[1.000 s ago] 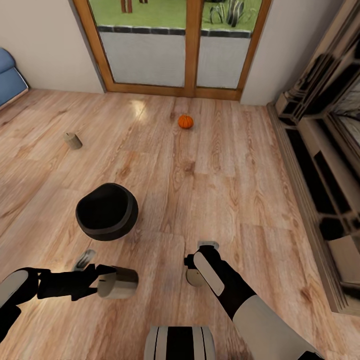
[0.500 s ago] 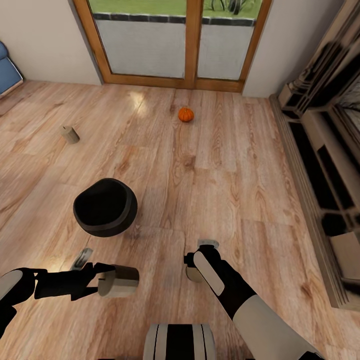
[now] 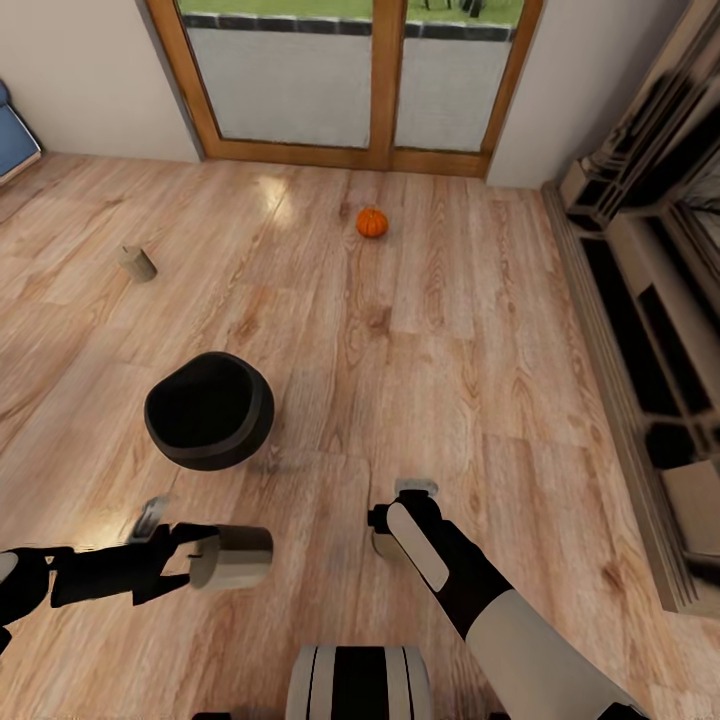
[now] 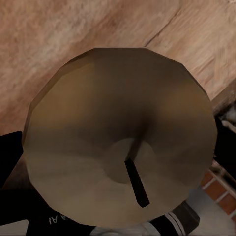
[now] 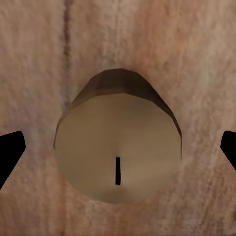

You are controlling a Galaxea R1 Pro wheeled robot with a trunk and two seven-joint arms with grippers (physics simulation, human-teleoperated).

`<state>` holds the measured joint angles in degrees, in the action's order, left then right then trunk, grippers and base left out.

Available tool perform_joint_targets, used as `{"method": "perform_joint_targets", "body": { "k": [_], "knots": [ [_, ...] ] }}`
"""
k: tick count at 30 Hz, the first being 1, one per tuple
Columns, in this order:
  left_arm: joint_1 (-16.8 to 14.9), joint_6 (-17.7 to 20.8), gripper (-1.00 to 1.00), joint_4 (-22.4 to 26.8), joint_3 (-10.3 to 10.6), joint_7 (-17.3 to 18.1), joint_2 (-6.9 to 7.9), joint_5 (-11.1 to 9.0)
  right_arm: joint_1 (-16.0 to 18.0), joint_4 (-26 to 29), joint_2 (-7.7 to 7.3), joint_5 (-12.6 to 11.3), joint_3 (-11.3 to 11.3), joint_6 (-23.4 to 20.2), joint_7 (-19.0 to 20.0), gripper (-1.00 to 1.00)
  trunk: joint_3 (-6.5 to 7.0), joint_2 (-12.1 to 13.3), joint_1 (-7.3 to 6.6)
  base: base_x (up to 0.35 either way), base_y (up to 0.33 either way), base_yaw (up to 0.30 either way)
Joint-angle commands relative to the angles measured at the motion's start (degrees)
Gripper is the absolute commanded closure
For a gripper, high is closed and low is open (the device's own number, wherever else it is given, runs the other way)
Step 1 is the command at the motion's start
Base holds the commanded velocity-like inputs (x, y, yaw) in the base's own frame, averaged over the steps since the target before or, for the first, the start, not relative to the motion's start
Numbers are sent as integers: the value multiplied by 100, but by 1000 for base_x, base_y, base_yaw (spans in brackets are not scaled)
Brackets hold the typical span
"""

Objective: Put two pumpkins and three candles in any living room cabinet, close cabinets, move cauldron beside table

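The candle (image 3: 232, 556) in the left claw (image 3: 205, 558) is a short, stiff cylinder, probably light, with smooth sides that could slip; it is best held across its round wall, as it is here, lying sideways above the floor (image 3: 450, 330). The left wrist view shows its wick end (image 4: 120, 150) close up, the claw clamped on it. The right claw (image 3: 400, 520) points down over a second candle (image 5: 118, 147) standing on the floor; in the right wrist view its fingertips (image 5: 10, 152) are spread wide on either side, not touching it. A third candle (image 3: 138, 263) lies far off to the left, a pumpkin (image 3: 372, 222) sits near the glass door (image 3: 370, 90), and the cauldron (image 3: 208, 410) rests just ahead of the left arm. An ornate fireplace runs along the right wall.
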<state>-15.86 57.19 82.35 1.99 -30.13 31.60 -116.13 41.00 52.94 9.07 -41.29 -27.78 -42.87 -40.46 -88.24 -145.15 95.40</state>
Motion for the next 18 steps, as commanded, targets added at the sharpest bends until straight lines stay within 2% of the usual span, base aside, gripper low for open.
{"method": "perform_joint_targets", "body": {
  "k": [1, 5, 13, 16, 18],
  "knots": [
    [50, 0, 100, 5, -69, 19, 4, -111, 5, 5, -2, -55, -15, -4, -58, -100, -26, -3, 1, 0, 0, 0],
    [150, 2, 100, 8, -240, 155, 4, -190, 5, 6, -2, -54, -16, -2, -58, -100, -115, -9, 12, 0, 0, 0],
    [254, 9, 100, 69, -437, 204, 4, -238, 5, 6, -2, -54, -14, -2, -58, -100, -115, -9, 12, 0, 0, 0],
    [390, 11, 100, 103, -709, 278, 3, -249, 5, 6, -9, -54, -9, -2, -58, -100, -115, -9, 12, 0, 0, 0],
    [436, 11, 100, 108, -782, 415, 3, -247, 5, 6, -10, -54, -12, -2, -58, -100, -115, -9, 12, 0, 0, 0]
  ]
}}
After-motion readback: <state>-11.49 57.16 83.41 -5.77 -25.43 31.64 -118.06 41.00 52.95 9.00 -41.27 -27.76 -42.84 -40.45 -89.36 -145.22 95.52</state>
